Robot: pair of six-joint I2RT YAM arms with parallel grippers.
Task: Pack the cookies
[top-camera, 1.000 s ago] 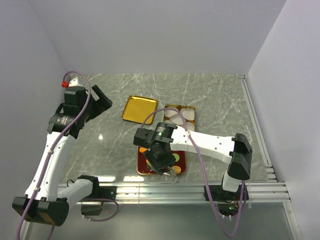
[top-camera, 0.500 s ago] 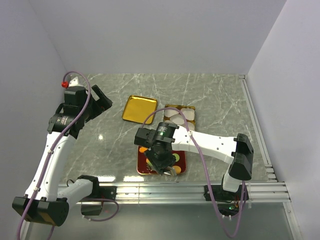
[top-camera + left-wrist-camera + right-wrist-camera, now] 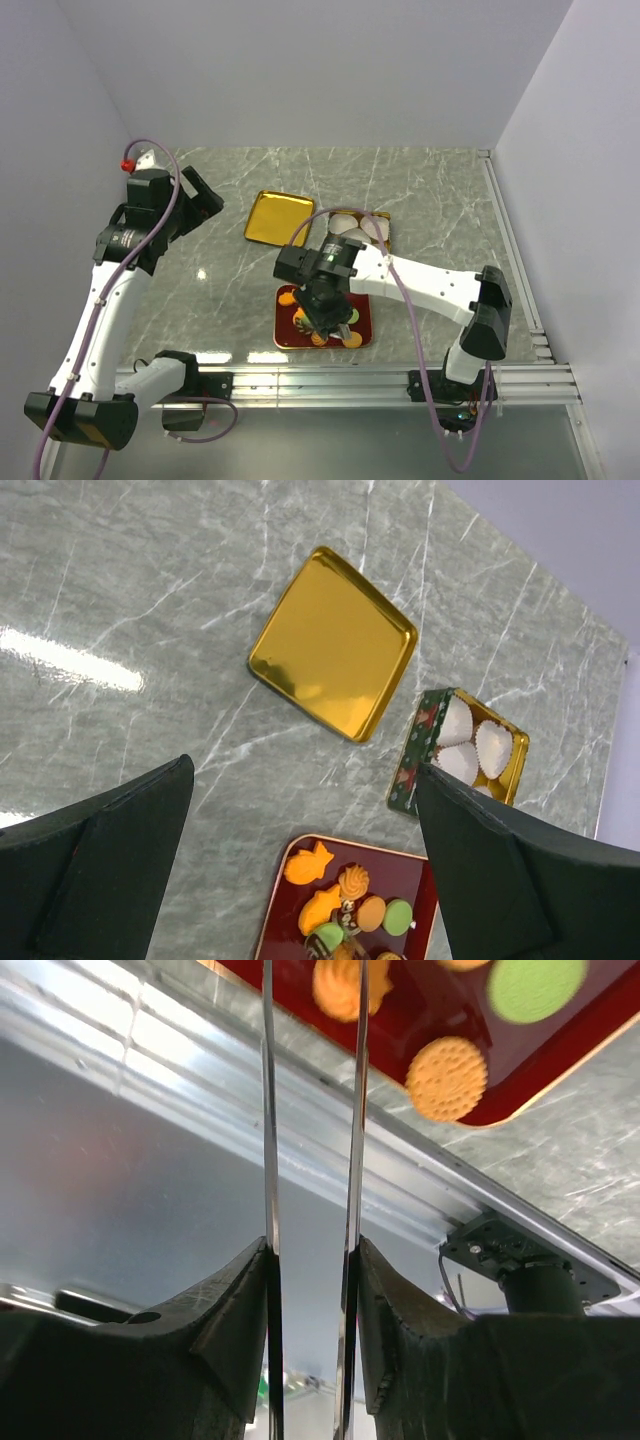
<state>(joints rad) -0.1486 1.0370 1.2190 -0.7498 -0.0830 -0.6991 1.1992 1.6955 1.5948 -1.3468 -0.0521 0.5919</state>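
Several cookies [image 3: 353, 880] lie on a red tray [image 3: 275, 910]: two orange fish, an orange swirl, round orange and green discs. My right gripper [image 3: 335, 322] hangs over the tray [image 3: 282, 335]. In the right wrist view its two thin metal blades [image 3: 313, 980] stand a narrow gap apart, their tips cut off by the top edge. An orange cookie [image 3: 340, 985] lies behind them. A round biscuit [image 3: 447, 1078] and a green disc [image 3: 537, 985] lie beside it. My left gripper [image 3: 300, 770] is open and empty, held high at the far left [image 3: 200, 195].
A gold lid [image 3: 333, 642] lies on the marble table beyond the tray. To its right stands a patterned tin [image 3: 410, 765] holding white paper cups [image 3: 492, 748]. An aluminium rail [image 3: 200, 1070] runs along the table's near edge, close to the tray.
My right gripper has shifted only slightly over the tray. The left arm has barely moved.
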